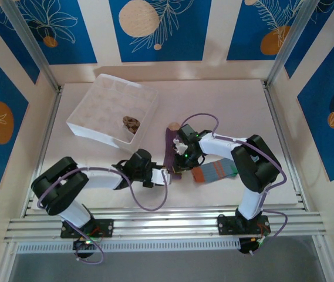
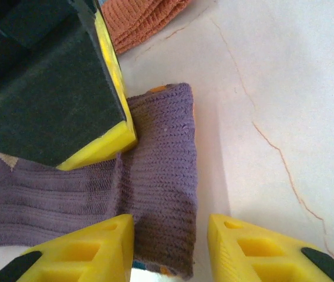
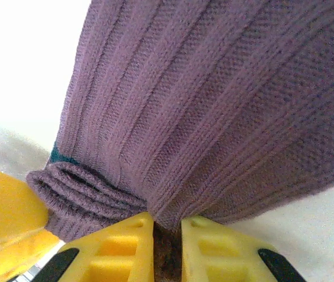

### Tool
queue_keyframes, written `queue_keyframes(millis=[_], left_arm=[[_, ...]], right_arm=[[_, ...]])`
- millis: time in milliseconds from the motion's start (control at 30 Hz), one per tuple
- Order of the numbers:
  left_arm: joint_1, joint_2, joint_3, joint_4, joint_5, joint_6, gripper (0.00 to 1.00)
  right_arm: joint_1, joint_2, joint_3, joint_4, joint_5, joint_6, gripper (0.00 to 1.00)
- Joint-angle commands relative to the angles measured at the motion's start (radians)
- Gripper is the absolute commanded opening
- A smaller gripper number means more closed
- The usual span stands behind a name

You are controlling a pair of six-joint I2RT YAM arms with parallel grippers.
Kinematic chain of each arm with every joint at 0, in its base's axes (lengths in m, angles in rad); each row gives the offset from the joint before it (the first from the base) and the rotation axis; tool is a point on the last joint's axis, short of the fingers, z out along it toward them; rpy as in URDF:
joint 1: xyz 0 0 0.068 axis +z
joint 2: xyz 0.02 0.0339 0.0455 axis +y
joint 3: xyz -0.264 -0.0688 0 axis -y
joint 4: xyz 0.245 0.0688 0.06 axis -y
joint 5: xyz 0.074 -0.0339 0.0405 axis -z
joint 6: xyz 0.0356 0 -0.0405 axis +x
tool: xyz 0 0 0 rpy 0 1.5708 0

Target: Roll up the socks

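- Top external view, step in hand: rolling the purple sock [image 1: 171,160], which lies just toward 6 o'clock of table centre and runs 12 to 6 between the two arms.
- Left claw [image 2: 169,247]: fingers apart, straddling the sock's 6 o'clock end. It is clamped on nothing, though one finger looks to rest on the knit.
- Right claw [image 3: 167,235]: fingers pinched together on a bunched fold of the purple sock. The rest of the cloth spreads away toward 12 o'clock in its wrist view.
- Blue-grey striped sock [image 1: 219,170]: flat on the table at 4 o'clock of the purple one, orange cuff nearest it, neither claw on it.
- Judgement: the roll looks barely begun — one fold gathered, most of the length flat. The next move likely calls for the left claw to pin the free end while the right turns its fold over, keeping the layers tight so they don't spring loose.
- White gridded box [image 1: 90,130]: at 10 o'clock on the table. Brown-tan sock [image 1: 131,123] sits bundled in a cell near the box's 4 o'clock corner — probably finished. Two socks remain, by my count.
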Motion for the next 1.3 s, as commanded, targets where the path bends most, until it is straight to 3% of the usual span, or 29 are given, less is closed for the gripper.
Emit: queue_keyframes(millis=[0,133,267,333,433,567,833,1000,1267], left_arm=[[-0.028,0.059,0.054,-0.05,-0.038,0.048,0.37],[-0.041,0.093,0.071,-0.078,-0.055,0.043,0.33],[-0.046,0.109,0.075,-0.088,-0.054,0.008,0.11],[-0.049,0.11,0.075,-0.093,-0.054,-0.02,0.01],[-0.047,0.099,0.073,-0.101,-0.031,-0.067,0.0],[-0.035,0.088,0.105,-0.172,0.085,-0.152,0.0],[-0.003,0.159,0.242,-0.347,0.286,-0.301,0.0],[0.038,0.184,0.255,-0.335,0.369,-0.395,0.0],[0.104,0.255,0.319,-0.386,0.437,-0.539,0.0]], right_arm=[[0.0,0.056,-0.005,-0.065,0.031,-0.023,0.16],[-0.005,0.031,-0.016,-0.056,0.027,-0.019,0.16],[-0.022,-0.008,-0.035,-0.048,0.001,-0.016,0.2],[-0.031,-0.045,-0.055,-0.027,-0.013,-0.013,0.3],[-0.053,-0.114,-0.089,0.006,-0.041,-0.001,0.43],[-0.093,-0.212,-0.156,0.086,-0.113,0.045,0.45],[-0.107,-0.287,-0.254,0.261,-0.256,0.088,0.26],[-0.107,-0.277,-0.309,0.321,-0.3,0.107,0.24],[-0.109,-0.27,-0.376,0.348,-0.311,0.113,0.41]])
